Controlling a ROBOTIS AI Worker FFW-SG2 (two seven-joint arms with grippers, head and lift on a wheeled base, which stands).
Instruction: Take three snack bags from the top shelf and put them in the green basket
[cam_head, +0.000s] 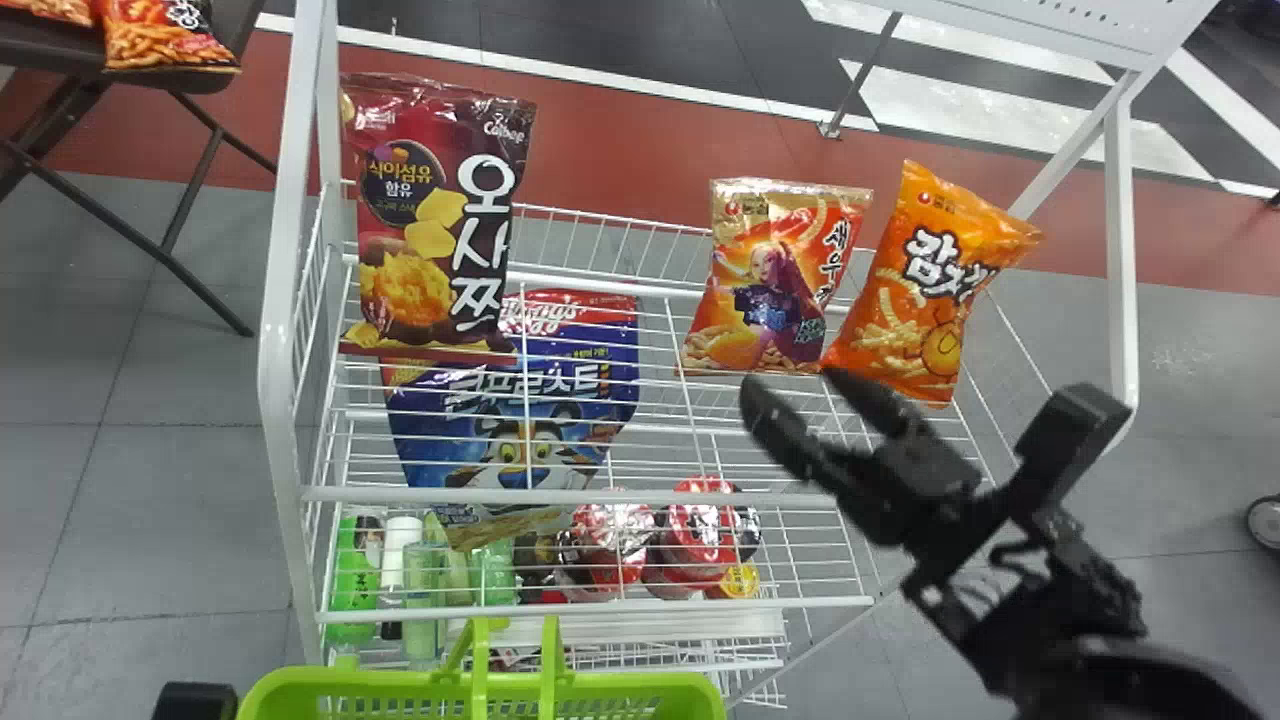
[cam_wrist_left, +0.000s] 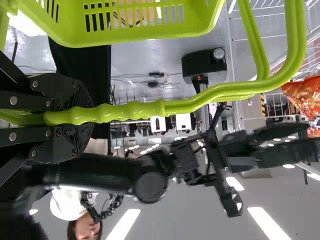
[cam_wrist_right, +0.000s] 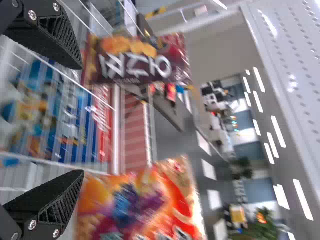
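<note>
Your right gripper (cam_head: 795, 385) is up close, its jaws spread and holding nothing, just short of the bags. Three snack bags stand on the top shelf (cam_head: 400, 494): a dark red bag (cam_head: 435, 220) at the left, a red-and-gold bag (cam_head: 780, 280) right of the middle, and beside it an orange bag (cam_head: 930, 290) tilted to the right. You seem to be at the first pick, with the red-and-gold bag the likeliest target.

Wrist-side, your opening faces the space between that bag and the dark one, so swing the jaws over until its edge sits squarely between them, then advance and close. Grip softly but deep enough; puffed film will probably slide off a shallow bite. Mind the orange bag, which you could easily knock over.

Your left gripper (cam_wrist_left: 90, 116) has its jaws closed on the handle of the green basket (cam_head: 480, 682), in front of the shelf. Keep it level, and lift the bag over the front rail before lowering it in.
</note>
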